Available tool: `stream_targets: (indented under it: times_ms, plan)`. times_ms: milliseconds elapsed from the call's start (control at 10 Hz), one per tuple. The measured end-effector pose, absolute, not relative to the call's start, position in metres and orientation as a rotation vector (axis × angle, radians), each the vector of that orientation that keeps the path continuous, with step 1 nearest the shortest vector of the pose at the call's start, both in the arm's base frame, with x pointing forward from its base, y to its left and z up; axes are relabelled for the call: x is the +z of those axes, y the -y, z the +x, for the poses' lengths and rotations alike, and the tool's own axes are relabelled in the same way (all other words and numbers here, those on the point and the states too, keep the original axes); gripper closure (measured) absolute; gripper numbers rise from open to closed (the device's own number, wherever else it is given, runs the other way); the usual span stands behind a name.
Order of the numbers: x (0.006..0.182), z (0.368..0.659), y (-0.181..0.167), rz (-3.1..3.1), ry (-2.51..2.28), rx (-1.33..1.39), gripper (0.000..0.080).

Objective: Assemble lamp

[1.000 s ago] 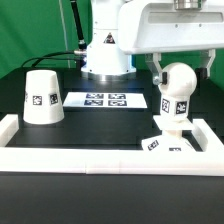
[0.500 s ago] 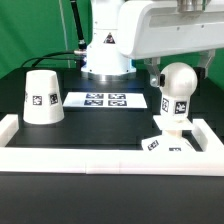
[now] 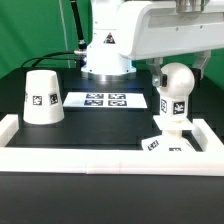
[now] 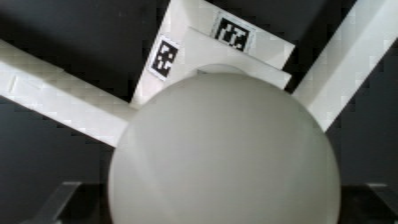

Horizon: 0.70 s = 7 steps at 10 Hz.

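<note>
The white ball bulb [image 3: 176,85] stands upright by its short stem on the flat square base plate [image 3: 165,143], at the front of the exterior view's right. My gripper [image 3: 175,74] hangs over the ball with a finger on each side, jaws closed on it. In the wrist view the bulb [image 4: 222,150] fills most of the picture. The tagged base [image 4: 205,42] shows beyond it, and only dark finger edges show at the corners. The cone shade [image 3: 42,96] stands alone at the exterior view's left.
The marker board [image 3: 105,100] lies flat at the back middle, in front of the arm's white pedestal [image 3: 106,50]. The raised white rim [image 3: 70,153] frames the black table and passes close by the base at the front right corner [image 4: 54,90].
The gripper body has shifted slightly around the bulb. The bulb has turned and shifted slightly left; the base and shade have not moved.
</note>
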<state>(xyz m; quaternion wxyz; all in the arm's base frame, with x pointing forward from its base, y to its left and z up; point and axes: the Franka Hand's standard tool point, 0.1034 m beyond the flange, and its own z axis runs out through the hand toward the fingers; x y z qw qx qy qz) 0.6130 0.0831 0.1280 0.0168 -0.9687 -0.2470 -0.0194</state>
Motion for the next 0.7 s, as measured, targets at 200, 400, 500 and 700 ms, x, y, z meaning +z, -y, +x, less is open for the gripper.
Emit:
stream_targets:
  times_ms: [200, 400, 500, 700]
  plan:
    - [0.1280, 0.6130, -0.0832, -3.019, 0.733, -0.060, 0.0227]
    - [0.1280, 0.6130, -0.0833, -3.030, 0.680, -0.059, 0.0227]
    - [0.1280, 0.6127, -0.0847, -3.056, 0.520, -0.055, 0.0227]
    - [0.1277, 0.6112, -0.0912, -3.083, 0.134, -0.041, 0.0225]
